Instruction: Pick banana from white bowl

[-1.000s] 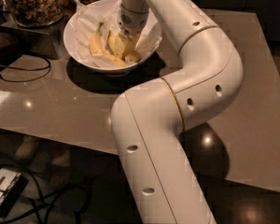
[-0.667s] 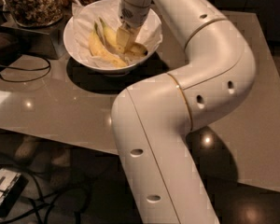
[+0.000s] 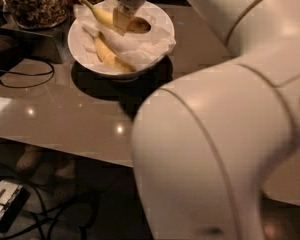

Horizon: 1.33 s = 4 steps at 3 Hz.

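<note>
Camera view, the only one on record. We find the white bowl (image 3: 75, 49) standing on the glossy tan table (image 3: 65, 109), toward the far left part of it, and lined with crumpled white paper (image 3: 145, 46) that laps over the right rim. The gripper (image 3: 123, 23) hangs at a slant over the far half of the bowl, coming in from the top edge. Its fingers are pinched on the middle of the banana (image 3: 102, 15). That banana lies slantwise across the far side of the bowl. Its thin stem points up and to the left, past the rim and toward the jar, and its brownish blunt end points right, over the paper. We cannot tell whether it touches the paper or hangs just clear of it. A second banana (image 3: 109, 56) lies lower on the paper in the near left part of the bowl, apart from the gripper and untouched. A glass jar (image 3: 35, 4) filled with brown nuts stands just beyond the bowl at the top left, on a dark raised block. A thin black cable (image 3: 52, 74) loops on the table to the left of the bowl. The white arm (image 3: 215, 134) fills the right and lower part of the view. Its bulky elbow is nearest the camera and hides much of the table on that side.
</note>
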Each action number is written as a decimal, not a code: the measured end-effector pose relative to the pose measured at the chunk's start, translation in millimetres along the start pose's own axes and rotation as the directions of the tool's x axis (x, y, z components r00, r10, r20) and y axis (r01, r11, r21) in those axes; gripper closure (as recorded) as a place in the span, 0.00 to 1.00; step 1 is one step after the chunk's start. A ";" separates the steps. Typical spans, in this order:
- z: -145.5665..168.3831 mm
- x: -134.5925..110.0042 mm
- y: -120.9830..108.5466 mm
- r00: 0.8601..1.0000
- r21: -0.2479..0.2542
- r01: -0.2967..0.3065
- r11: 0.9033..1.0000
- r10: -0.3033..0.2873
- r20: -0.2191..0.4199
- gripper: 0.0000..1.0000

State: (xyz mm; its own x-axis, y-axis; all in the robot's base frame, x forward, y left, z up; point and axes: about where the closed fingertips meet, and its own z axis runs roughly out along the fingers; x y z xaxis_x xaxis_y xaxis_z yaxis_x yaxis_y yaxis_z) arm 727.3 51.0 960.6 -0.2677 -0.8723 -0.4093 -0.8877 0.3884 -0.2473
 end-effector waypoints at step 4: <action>-16.0 18.3 19.3 0.998 -0.011 0.056 0.998 -0.055 0.042 1.00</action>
State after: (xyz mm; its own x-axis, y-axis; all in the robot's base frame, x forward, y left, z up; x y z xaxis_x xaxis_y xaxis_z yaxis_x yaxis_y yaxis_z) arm 699.3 37.8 962.5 -0.2025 -0.8793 -0.4311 -0.9053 0.3359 -0.2599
